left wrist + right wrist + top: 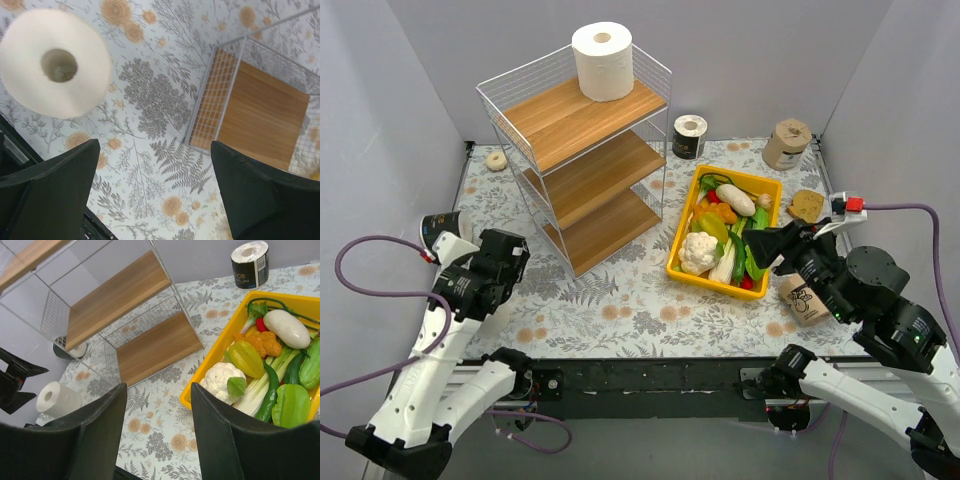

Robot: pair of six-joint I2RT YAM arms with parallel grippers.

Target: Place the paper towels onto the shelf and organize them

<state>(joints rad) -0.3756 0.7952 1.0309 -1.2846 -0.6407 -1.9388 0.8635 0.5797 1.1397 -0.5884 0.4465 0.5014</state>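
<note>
The shelf (582, 150), white wire with three wooden boards, stands at the back left. One big white roll (603, 60) stands on its top board. The second white roll (55, 62) stands on the table just in front of my open, empty left gripper (155, 150), and also shows in the right wrist view (57, 399). One black roll (689, 137) stands right of the shelf; another (440, 228) is behind my left arm. One tan roll (786, 144) stands back right; another (805, 298) lies under my right arm. My right gripper (158, 390) is open and empty, above the table beside the yellow bin.
A yellow bin (772, 188) of toy vegetables sits right of the shelf. A small beige ring (497, 159) lies at the back left. A flat brown piece (806, 205) lies right of the bin. Grey walls close in the back and sides.
</note>
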